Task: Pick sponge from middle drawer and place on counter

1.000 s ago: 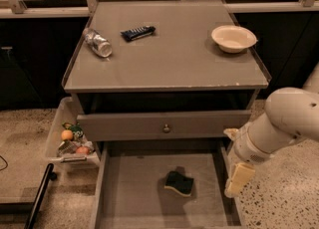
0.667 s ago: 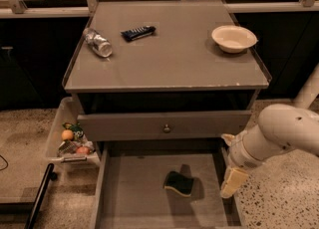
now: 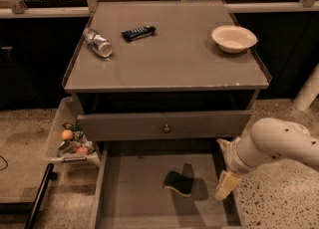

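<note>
The sponge (image 3: pixel 178 183), dark green on top with a pale edge, lies on the flat floor of the open middle drawer (image 3: pixel 132 195), right of its centre. My gripper (image 3: pixel 225 185) hangs at the drawer's right wall, level with the sponge and a short way to its right, apart from it. The pale arm (image 3: pixel 273 142) reaches in from the right. The counter (image 3: pixel 169 58) is the grey cabinet top above.
On the counter lie a plastic bottle (image 3: pixel 98 43), a dark blue snack-bar wrapper (image 3: pixel 138 32) and a cream bowl (image 3: pixel 234 38). A closed drawer front with a knob (image 3: pixel 166 128) sits above the open drawer. A bin of snacks (image 3: pixel 70 141) stands at the left.
My arm and gripper have shifted left and down, closer to the drawer's right wall and the sponge. The sponge has not moved.
</note>
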Controlling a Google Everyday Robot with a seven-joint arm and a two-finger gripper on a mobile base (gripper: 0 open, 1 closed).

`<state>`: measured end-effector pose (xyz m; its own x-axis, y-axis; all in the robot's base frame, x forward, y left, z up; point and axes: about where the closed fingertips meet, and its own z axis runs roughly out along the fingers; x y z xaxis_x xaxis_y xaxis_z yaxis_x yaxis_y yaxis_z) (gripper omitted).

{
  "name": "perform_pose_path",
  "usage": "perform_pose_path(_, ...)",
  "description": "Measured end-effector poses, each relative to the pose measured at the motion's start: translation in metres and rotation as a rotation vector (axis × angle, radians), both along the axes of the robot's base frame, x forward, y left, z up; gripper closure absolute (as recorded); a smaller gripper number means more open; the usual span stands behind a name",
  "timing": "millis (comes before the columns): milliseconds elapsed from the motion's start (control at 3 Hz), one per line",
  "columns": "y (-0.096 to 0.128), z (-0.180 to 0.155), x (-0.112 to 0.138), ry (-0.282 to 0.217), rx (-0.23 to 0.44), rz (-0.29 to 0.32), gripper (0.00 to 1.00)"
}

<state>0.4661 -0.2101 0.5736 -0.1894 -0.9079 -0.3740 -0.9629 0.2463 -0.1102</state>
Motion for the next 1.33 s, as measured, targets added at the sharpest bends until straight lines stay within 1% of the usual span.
perform_pose_path(333,0.009,-0.019,-0.002,0.022,0.061,0.015,0.0)
perform_pose_path(667,0.03,-0.061,-0.002,0.015,0.149,0.03,0.0)
perform_pose_path(1000,0.047,-0.094,0.0,-0.015,0.216,0.044,0.0)
perform_pose_path(1333,0.065,-0.126,0.006,-0.048,0.27,0.071,0.0)
